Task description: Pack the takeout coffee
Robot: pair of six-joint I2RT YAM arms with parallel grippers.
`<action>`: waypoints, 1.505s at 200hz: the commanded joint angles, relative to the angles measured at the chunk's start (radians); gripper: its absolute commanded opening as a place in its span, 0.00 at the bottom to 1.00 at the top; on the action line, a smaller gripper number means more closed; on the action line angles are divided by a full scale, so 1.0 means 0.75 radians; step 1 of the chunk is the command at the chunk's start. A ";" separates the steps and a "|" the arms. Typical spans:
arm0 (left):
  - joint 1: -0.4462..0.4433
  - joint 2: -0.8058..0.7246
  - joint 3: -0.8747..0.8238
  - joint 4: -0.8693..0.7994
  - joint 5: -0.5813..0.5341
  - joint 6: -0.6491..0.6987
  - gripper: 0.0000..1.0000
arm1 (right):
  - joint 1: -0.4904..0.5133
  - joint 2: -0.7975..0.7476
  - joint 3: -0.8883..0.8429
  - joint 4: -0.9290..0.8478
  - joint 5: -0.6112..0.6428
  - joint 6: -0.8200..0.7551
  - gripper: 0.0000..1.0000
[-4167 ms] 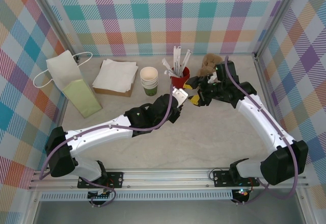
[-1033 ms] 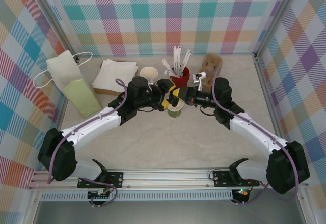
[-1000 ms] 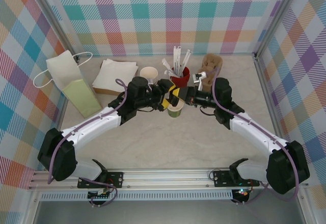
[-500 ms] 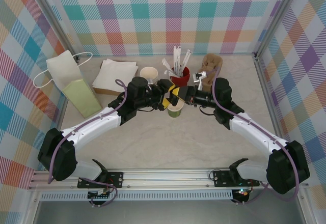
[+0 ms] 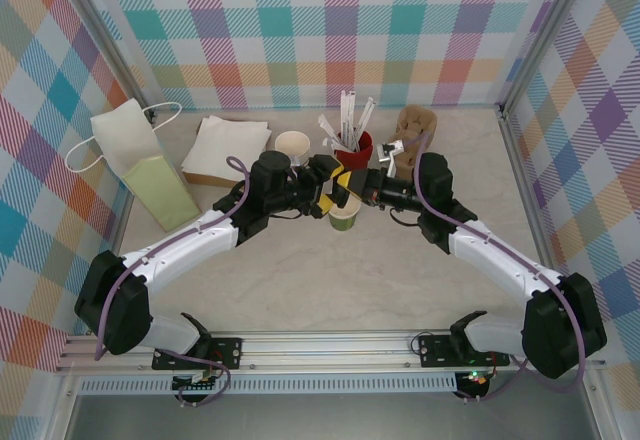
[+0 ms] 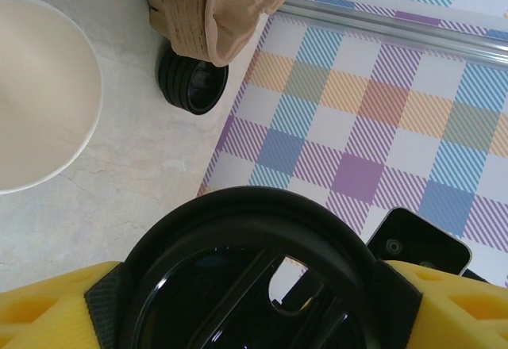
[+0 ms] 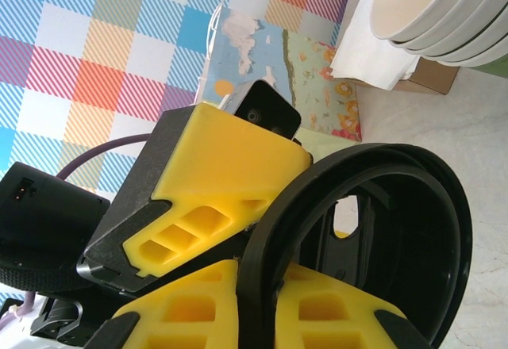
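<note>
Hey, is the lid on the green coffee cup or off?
Off. The green cup stands open-topped, while the black lid is clamped between yellow fingers.

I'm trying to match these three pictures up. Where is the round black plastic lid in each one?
Top external: the round black plastic lid is mid-table, between the two arm tips.
Left wrist: bottom centre, close up.
Right wrist: lower right, tilted.
Shared landmark: the left gripper's yellow fingers sit right against it in every view.
</note>
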 commanded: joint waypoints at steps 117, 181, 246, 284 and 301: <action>-0.021 0.005 0.045 0.046 0.065 0.032 0.78 | 0.020 -0.023 -0.030 -0.034 0.008 -0.068 0.18; -0.020 0.011 0.102 -0.207 -0.018 0.209 0.77 | 0.020 -0.134 -0.031 -0.242 0.054 -0.185 0.35; -0.022 0.034 0.207 -0.501 -0.136 0.422 0.74 | 0.016 -0.264 -0.002 -0.546 0.187 -0.350 0.43; -0.031 0.076 0.292 -0.717 -0.235 0.572 0.72 | 0.012 -0.311 0.090 -0.913 0.423 -0.495 0.43; -0.048 0.112 0.334 -0.775 -0.271 0.627 0.71 | 0.008 -0.319 0.131 -1.091 0.590 -0.532 0.43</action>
